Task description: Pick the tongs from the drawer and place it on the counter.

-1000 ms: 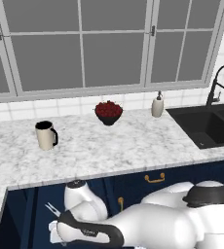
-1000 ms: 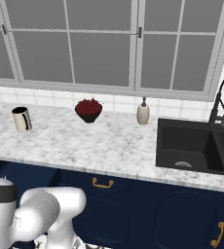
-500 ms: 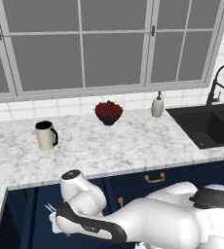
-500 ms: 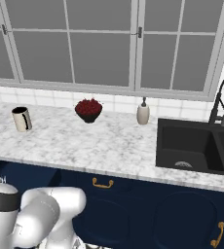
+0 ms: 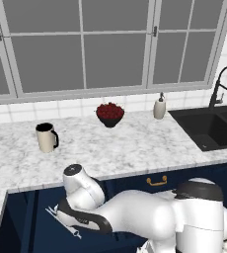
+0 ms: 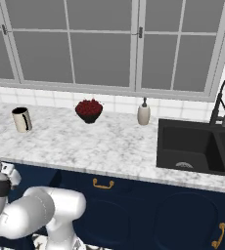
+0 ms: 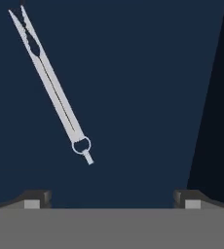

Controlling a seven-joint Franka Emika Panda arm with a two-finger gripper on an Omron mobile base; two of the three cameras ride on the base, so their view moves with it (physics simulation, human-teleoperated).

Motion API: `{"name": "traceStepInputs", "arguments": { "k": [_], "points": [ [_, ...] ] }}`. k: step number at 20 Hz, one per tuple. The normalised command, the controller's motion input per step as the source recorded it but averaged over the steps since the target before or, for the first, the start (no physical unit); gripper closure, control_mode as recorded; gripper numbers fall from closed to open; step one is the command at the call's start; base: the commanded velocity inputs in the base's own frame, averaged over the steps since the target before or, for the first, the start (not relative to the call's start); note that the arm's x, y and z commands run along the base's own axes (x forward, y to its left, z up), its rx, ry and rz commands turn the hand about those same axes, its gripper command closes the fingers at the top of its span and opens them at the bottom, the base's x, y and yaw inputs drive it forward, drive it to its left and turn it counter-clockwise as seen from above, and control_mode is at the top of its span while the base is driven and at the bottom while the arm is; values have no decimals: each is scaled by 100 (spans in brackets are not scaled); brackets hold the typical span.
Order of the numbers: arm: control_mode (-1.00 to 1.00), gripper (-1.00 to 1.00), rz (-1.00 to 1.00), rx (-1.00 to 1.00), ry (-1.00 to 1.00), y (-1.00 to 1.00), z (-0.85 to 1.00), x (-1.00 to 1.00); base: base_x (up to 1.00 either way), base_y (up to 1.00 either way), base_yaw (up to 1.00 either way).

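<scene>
Hand [image 7: 111, 197] spread wide, tongs [image 7: 50, 85] lying ahead, seemingly untouched

Both base cams sit behind the arm, left and right, angled down, sharing the counter [image 5: 135, 143] and windows [image 6: 104, 44]. Hand cam close, facing drawer floor [image 7: 133, 73].

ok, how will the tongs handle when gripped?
The tongs look thin and metal: probably light, stiff, maybe slippery. Lying flat on the drawer floor, they may skid if nudged. The slim arms could squeeze together under the open gripper.
</scene>
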Motion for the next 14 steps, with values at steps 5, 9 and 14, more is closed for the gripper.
{"name": "traceStepInputs", "arguments": {
  "k": [5, 9, 14],
  "points": [
    [-100, -100, 31, -1, -8, 17, -10, 36, 0, 0, 0],
    [-100, -100, 11, 0, 5, 49, 0, 0, 0, 0, 0],
    [-100, -100, 0, 0, 1, 20, -29, 0, 0, 0, 0]
  ]
}}
